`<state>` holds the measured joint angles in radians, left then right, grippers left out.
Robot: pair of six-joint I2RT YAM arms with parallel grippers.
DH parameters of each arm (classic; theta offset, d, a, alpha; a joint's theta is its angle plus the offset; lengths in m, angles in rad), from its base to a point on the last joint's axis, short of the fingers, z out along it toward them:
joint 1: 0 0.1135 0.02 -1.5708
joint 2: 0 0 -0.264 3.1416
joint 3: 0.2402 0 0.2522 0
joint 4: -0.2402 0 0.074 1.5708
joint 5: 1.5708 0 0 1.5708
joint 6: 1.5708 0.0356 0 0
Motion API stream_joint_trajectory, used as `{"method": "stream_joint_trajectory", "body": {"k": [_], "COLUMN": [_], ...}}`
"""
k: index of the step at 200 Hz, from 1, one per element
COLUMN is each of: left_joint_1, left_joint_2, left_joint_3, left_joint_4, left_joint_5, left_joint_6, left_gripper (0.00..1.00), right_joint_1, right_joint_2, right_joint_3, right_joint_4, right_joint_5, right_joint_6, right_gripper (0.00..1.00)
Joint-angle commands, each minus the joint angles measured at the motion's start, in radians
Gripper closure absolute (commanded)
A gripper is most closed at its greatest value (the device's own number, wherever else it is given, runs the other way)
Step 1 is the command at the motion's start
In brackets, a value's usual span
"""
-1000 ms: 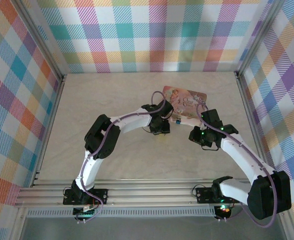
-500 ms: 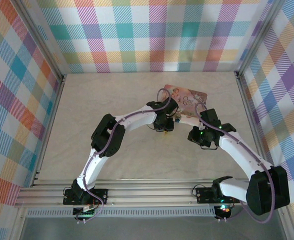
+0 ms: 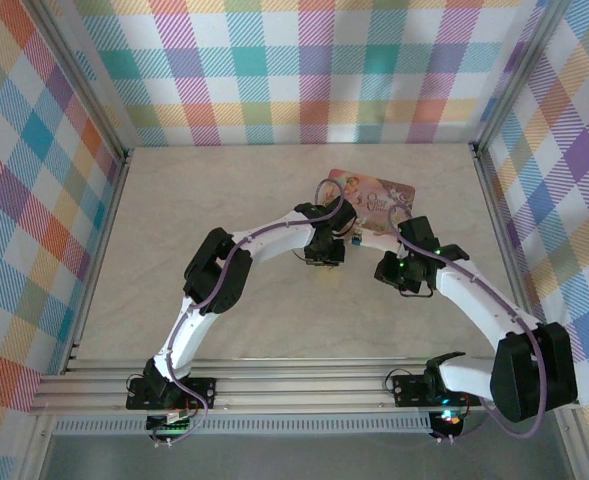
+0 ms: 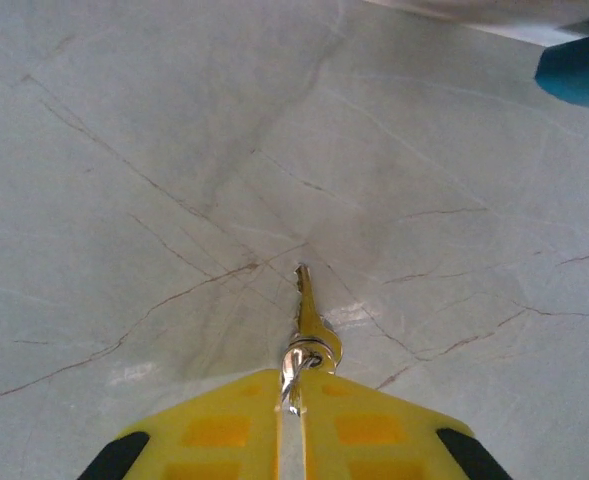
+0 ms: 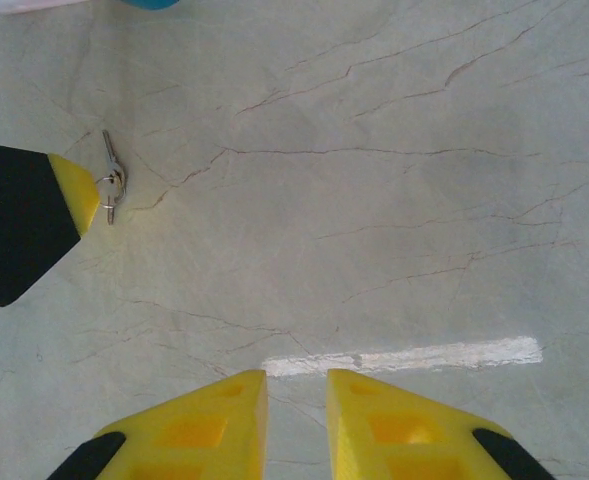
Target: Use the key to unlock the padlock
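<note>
- Top view: the left gripper [image 3: 324, 264] hangs low over the marble table [image 3: 204, 210], right of centre. Its fingers are too small here to tell their state.
- The right gripper [image 3: 389, 272] is just to its right, the 2 apart. I cannot tell its finger state here either.
- A picture card [image 3: 372, 192] lies flat just beyond both grippers, with a small blue object [image 3: 357, 238] at its near edge. I cannot tell what the object is.
- Left wrist view: the 2 yellow fingers [image 4: 214, 430] are a thin gap apart, closing around a metal ring.
- The key [image 4: 305, 318] lies on the table, joined to that ring, its blade pointing away from the fingers.
- The blue object [image 4: 579, 72] sits at the far right, well apart from the key.
- Right wrist view: the right gripper's 2 yellow fingers [image 5: 194, 425] stand a narrow gap apart, with nothing between them, above bare table.
- To the left, the left gripper's yellow tip [image 5: 76, 190] is at the key [image 5: 108, 180] and ring, not yet holding them.
</note>
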<state>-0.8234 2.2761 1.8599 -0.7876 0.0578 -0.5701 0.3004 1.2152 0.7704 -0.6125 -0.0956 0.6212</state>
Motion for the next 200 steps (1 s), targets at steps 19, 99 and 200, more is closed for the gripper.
{"method": "stream_joint_trajectory", "body": {"k": [19,99,200], "left_joint_1": [-0.006,-0.005,0.018], "left_joint_2": [-0.012,-0.029,-0.28], "left_joint_3": [-0.014,-0.072,-0.033], "left_joint_4": [-0.023,0.029,-0.211], "left_joint_5": [-0.004,0.02,0.006], "left_joint_6": [0.038,0.033,0.225], "left_gripper": [0.87,0.94,1.0], "right_joint_1": [-0.006,-0.007,-0.001], "right_joint_2": [0.007,0.003,-0.103], "right_joint_3": [0.024,0.02,-0.037], "right_joint_4": [0.026,0.027,0.221], "right_joint_5": [-0.018,-0.035,-0.178], "right_joint_6": [0.018,0.019,-0.107], "right_gripper": [0.76,0.76,0.71]}}
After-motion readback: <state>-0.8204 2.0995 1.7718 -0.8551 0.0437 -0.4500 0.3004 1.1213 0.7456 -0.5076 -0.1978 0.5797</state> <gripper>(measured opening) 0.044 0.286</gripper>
